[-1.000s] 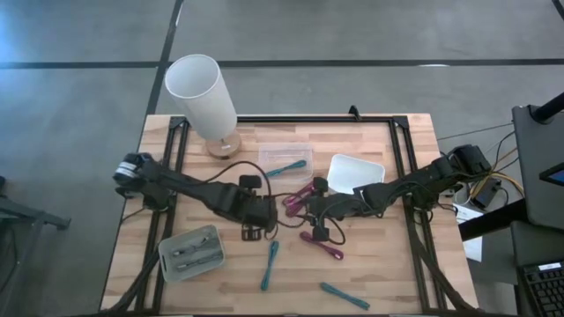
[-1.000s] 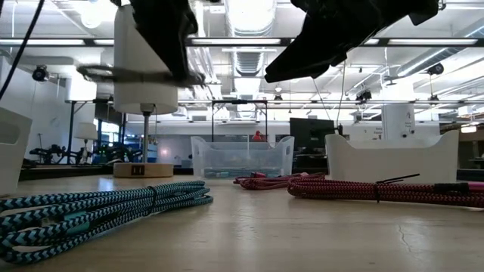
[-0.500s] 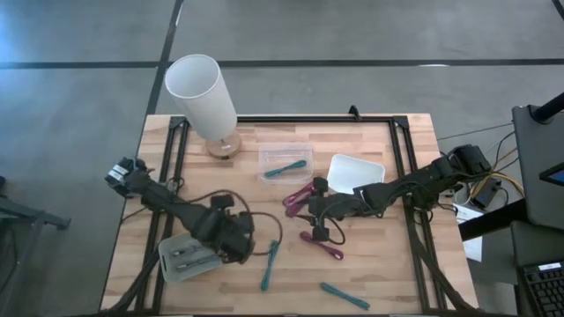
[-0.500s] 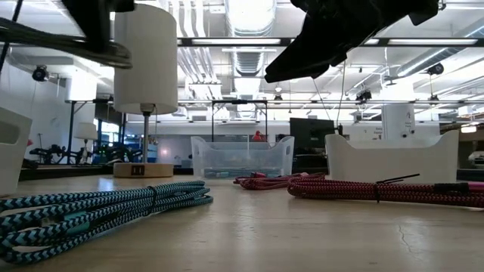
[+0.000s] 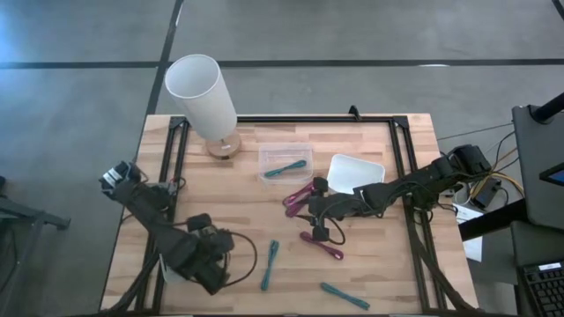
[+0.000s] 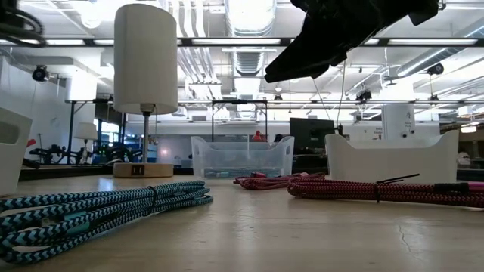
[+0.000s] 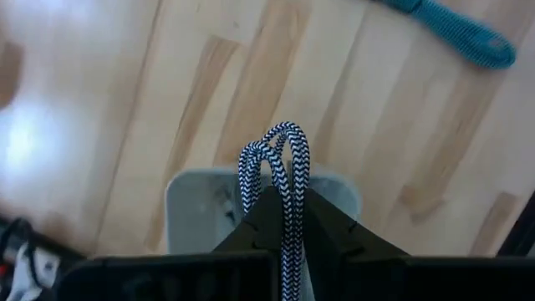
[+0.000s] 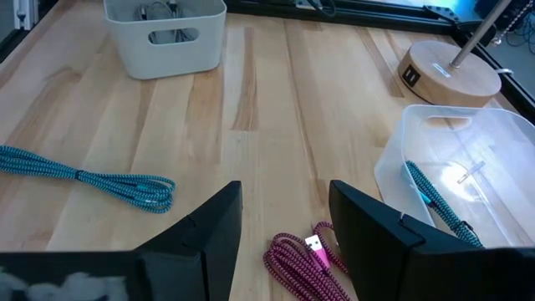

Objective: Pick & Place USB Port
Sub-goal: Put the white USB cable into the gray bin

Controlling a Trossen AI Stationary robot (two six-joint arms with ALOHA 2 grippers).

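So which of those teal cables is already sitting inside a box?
The teal cable in the clear plastic box near the lamp base. The other two teal cables lie loose on the bare wooden table.

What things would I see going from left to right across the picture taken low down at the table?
White corner of a bin at the edge → bundled teal braided cable → white cylinder lamp on a wooden base → clear plastic tub → coiled pink braided cable → white plastic bin.

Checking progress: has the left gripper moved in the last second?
Yes. The left gripper, shut on a black-and-white braided cable, swung from table centre toward the near-left corner, away from the white lamp.
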